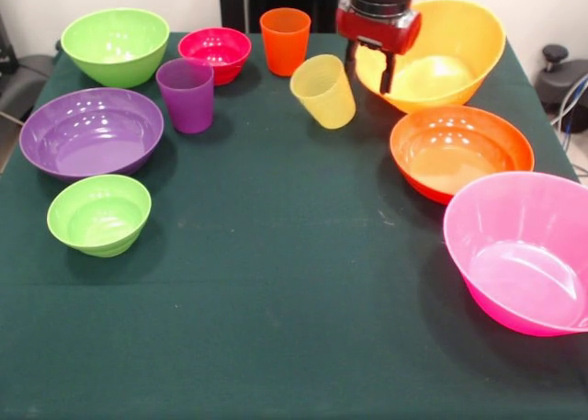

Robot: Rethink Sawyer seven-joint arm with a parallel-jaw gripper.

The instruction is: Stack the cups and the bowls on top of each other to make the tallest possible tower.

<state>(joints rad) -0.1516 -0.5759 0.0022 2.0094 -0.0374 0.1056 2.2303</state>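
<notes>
My gripper (369, 71) hangs at the table's far side, its fingers (389, 73) apart, astride the left rim of the tilted yellow-orange bowl (446, 57). The yellow cup (323, 91) leans tilted just left of it. The orange cup (285, 39) and the purple cup (186, 94) stand upright. The orange-red bowl (461, 151) and the large pink bowl (524, 250) are on the right. The purple bowl (90, 132), the medium green bowl (115, 45), the small green bowl (98, 214) and the small red bowl (214, 52) are on the left. No tower is in view; nothing is stacked.
The table has a dark green cloth (276, 300). Its edges run close past the bowls on both sides. A black object (560, 80) stands off the table at the right.
</notes>
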